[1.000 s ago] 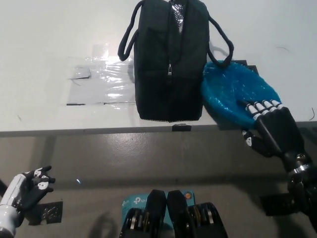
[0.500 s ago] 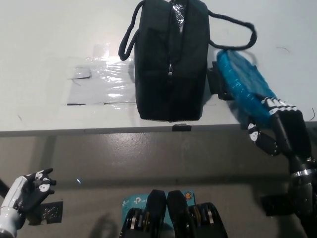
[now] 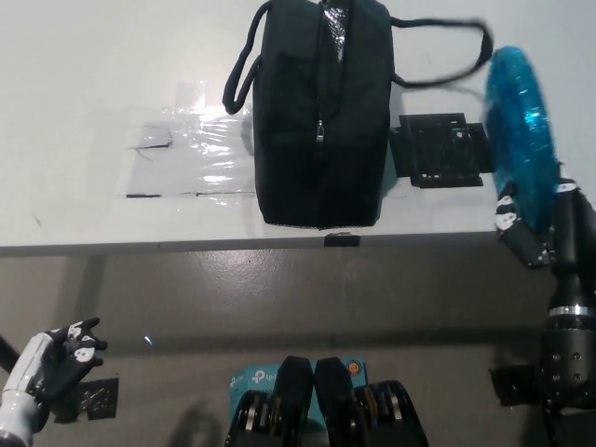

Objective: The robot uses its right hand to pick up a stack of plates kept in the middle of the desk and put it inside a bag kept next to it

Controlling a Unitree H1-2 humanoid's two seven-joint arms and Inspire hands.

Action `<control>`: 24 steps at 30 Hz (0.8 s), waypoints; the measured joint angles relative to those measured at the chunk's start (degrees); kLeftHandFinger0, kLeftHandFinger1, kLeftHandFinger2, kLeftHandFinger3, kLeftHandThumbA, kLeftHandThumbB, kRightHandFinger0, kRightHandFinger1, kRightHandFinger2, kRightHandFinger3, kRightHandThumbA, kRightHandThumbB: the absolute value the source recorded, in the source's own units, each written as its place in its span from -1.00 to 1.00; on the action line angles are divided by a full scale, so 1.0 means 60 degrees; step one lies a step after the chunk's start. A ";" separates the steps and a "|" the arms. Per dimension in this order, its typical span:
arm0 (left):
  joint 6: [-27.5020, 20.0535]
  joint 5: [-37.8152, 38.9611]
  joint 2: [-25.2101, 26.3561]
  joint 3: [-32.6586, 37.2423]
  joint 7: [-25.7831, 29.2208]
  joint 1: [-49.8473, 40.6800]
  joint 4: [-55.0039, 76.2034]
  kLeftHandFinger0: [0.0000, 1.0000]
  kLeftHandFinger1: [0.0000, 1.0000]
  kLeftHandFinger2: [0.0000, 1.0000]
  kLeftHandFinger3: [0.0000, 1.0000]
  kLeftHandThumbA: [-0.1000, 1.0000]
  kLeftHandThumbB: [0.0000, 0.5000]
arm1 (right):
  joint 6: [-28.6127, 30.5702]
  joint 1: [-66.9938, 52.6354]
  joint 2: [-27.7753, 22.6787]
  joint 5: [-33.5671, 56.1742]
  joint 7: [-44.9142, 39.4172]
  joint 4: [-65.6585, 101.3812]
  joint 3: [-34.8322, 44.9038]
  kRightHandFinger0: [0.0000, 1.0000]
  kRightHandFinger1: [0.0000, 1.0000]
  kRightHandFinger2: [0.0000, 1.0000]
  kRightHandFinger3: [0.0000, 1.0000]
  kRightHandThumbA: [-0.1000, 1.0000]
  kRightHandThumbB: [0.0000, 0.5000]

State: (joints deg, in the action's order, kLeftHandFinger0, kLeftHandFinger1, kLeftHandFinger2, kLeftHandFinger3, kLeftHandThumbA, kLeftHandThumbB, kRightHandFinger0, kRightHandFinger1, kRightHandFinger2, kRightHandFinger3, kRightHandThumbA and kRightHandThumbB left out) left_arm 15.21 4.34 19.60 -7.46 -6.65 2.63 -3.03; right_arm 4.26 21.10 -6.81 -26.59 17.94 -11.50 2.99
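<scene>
Although the stack of blue plates (image 3: 521, 116) is lifted off the desk (image 3: 93, 112) and turned on edge to the right of the black bag (image 3: 321, 116), it looks light and thin, probably disposable plastic with a glossy, slippery skin, so it should flex and could fan apart or slide if pinched loosely. Its lower rim is the sensible place to hold, and that is where the black right hand (image 3: 540, 228) is closed on it, fingers clamped around the edge. One bag handle (image 3: 447, 51) is drawn out toward the plates; whether it is snagged on them is hard to make out. How many plates there are cannot be told, and the bag's opening is barely visible at its far end. A dark taped patch (image 3: 440, 151) lies just right of the bag. Well below and left of the bag, the white left hand (image 3: 58, 358) rests with fingers loosely apart, holding nothing.
</scene>
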 measured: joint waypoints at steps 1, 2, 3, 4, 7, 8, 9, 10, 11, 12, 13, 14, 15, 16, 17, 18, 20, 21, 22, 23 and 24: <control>0.0000 0.0000 0.0000 0.0000 0.0000 -0.0003 -0.0002 0.30 0.40 0.69 0.67 -1.00 -0.79 | -0.0094 0.0014 0.0109 0.0209 -0.0014 0.0053 0.0153 -1.00 -1.00 -0.96 -1.00 -1.00 -0.24; 0.0000 0.0000 0.0000 0.0000 0.0000 -0.0005 -0.0002 0.30 0.40 0.68 0.67 -1.00 -0.80 | -0.0185 0.0039 0.0213 0.0385 -0.0024 0.0092 0.0286 -1.00 -1.00 -0.97 -1.00 -1.00 -0.24; 0.0000 0.0001 0.0001 0.0000 0.0000 -0.0009 -0.0003 0.29 0.40 0.68 0.65 -1.00 -0.76 | -0.0286 0.0070 0.0329 0.0596 -0.0037 0.0140 0.0459 -1.00 -1.00 -0.98 -1.00 -1.00 -0.33; -0.0001 0.0000 0.0001 0.0000 0.0000 -0.0014 -0.0003 0.29 0.40 0.68 0.64 -1.00 -0.77 | -0.0395 0.0105 0.0424 0.0792 -0.0051 0.0190 0.0587 -1.00 -1.00 -0.98 -1.00 -1.00 -0.34; 0.0000 -0.0001 0.0002 0.0000 0.0000 -0.0035 -0.0004 0.29 0.40 0.68 0.65 -1.00 -0.74 | -0.0740 0.0274 0.0629 0.1369 -0.0088 0.0313 0.0979 -1.00 -1.00 -0.97 -1.00 -1.00 -0.18; -0.0001 -0.0001 0.0001 0.0000 0.0000 -0.0043 -0.0004 0.29 0.40 0.68 0.65 -1.00 -0.73 | -0.0873 0.0356 0.0684 0.1575 -0.0101 0.0335 0.1099 -1.00 -1.00 -0.98 -1.00 -1.00 -0.12; -0.0001 -0.0001 0.0002 -0.0001 0.0000 -0.0050 -0.0004 0.29 0.40 0.68 0.66 -1.00 -0.74 | -0.1003 0.0476 0.0752 0.1761 -0.0118 0.0378 0.1238 -1.00 -1.00 -0.95 -1.00 -1.00 -0.09; -0.0001 -0.0001 0.0003 -0.0001 0.0000 -0.0063 -0.0004 0.29 0.40 0.68 0.66 -1.00 -0.75 | -0.1163 0.0623 0.0810 0.1996 -0.0139 0.0410 0.1373 -1.00 -1.00 -0.93 -1.00 -1.00 -0.07; -0.0002 -0.0001 0.0005 -0.0002 0.0000 -0.0076 -0.0004 0.29 0.39 0.68 0.66 -1.00 -0.77 | -0.1294 0.0760 0.0848 0.2151 -0.0145 0.0452 0.1477 -1.00 -1.00 -0.93 -1.00 -1.00 -0.13; -0.0003 -0.0001 0.0005 -0.0002 0.0000 -0.0100 -0.0004 0.26 0.38 0.65 0.65 -1.00 -0.77 | -0.1505 0.1014 0.0906 0.2412 -0.0164 0.0553 0.1642 -1.00 -1.00 -0.87 -0.99 -1.00 -0.13; -0.0004 -0.0001 0.0006 -0.0003 0.0000 -0.0117 -0.0004 0.26 0.38 0.65 0.63 -1.00 -0.75 | -0.1644 0.1194 0.0936 0.2567 -0.0179 0.0629 0.1744 -1.00 -1.00 -0.84 -0.99 -1.00 -0.16; -0.0004 -0.0001 0.0007 -0.0004 0.0000 -0.0142 -0.0004 0.25 0.38 0.64 0.63 -1.00 -0.75 | -0.1819 0.1493 0.0973 0.2758 -0.0195 0.0728 0.1878 -1.00 -1.00 -0.84 -1.00 -1.00 -0.17; -0.0005 -0.0002 0.0007 -0.0004 0.0000 -0.0163 -0.0004 0.25 0.37 0.63 0.63 -1.00 -0.75 | -0.1990 0.1778 0.0993 0.2940 -0.0210 0.0822 0.1959 -1.00 -1.00 -0.84 -1.00 -1.00 -0.21; -0.0005 -0.0001 0.0007 -0.0004 0.0000 -0.0177 -0.0004 0.26 0.38 0.64 0.63 -1.00 -0.77 | -0.2112 0.2016 0.1010 0.3073 -0.0220 0.0914 0.2031 -1.00 -1.00 -0.85 -1.00 -1.00 -0.26; -0.0005 -0.0001 0.0011 -0.0004 0.0000 -0.0198 -0.0004 0.27 0.38 0.63 0.63 -1.00 -0.77 | -0.2292 0.2349 0.1029 0.3269 -0.0238 0.1012 0.2093 -1.00 -1.00 -0.86 -1.00 -1.00 -0.22; -0.0005 -0.0001 0.0014 -0.0006 0.0000 -0.0212 -0.0004 0.27 0.38 0.63 0.63 -1.00 -0.77 | -0.2428 0.2624 0.1039 0.3408 -0.0255 0.1103 0.2131 -1.00 -1.00 -0.86 -1.00 -1.00 -0.20; -0.0006 -0.0001 0.0018 -0.0009 0.0000 -0.0238 -0.0003 0.28 0.38 0.62 0.61 -1.00 -0.76 | -0.2711 0.3139 0.1044 0.3669 -0.0292 0.1250 0.2163 -1.00 -1.00 -0.84 -1.00 -1.00 -0.13; -0.0008 -0.0002 0.0022 -0.0009 0.0000 -0.0252 -0.0003 0.28 0.39 0.63 0.61 -1.00 -0.76 | -0.2842 0.3431 0.1049 0.3786 -0.0318 0.1323 0.2162 -1.00 -1.00 -0.85 -1.00 -1.00 -0.12; -0.0015 -0.0002 0.0027 -0.0010 0.0000 -0.0268 -0.0003 0.28 0.38 0.62 0.61 -1.00 -0.76 | -0.2995 0.3684 0.1055 0.3916 -0.0362 0.1414 0.2161 -1.00 -1.00 -0.92 -1.00 -1.00 -0.17; -0.0023 -0.0002 0.0030 -0.0011 0.0000 -0.0279 -0.0003 0.28 0.38 0.61 0.61 -1.00 -0.76 | -0.3098 0.3902 0.1058 0.4002 -0.0403 0.1468 0.2150 -1.00 -1.00 -0.95 -1.00 -1.00 -0.15; -0.0033 -0.0003 0.0037 -0.0015 -0.0001 -0.0292 -0.0003 0.27 0.37 0.59 0.60 -1.00 -0.74 | -0.3228 0.4162 0.1058 0.4099 -0.0453 0.1539 0.2114 -1.00 -1.00 -1.00 -1.00 -1.00 -0.11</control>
State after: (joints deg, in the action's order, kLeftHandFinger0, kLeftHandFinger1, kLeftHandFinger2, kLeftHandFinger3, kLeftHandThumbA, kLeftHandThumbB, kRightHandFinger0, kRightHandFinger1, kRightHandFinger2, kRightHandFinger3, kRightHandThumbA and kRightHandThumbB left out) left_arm 15.01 4.32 19.82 -7.55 -6.66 0.88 -3.04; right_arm -15.11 46.07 -0.47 -2.00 15.22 -2.26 15.67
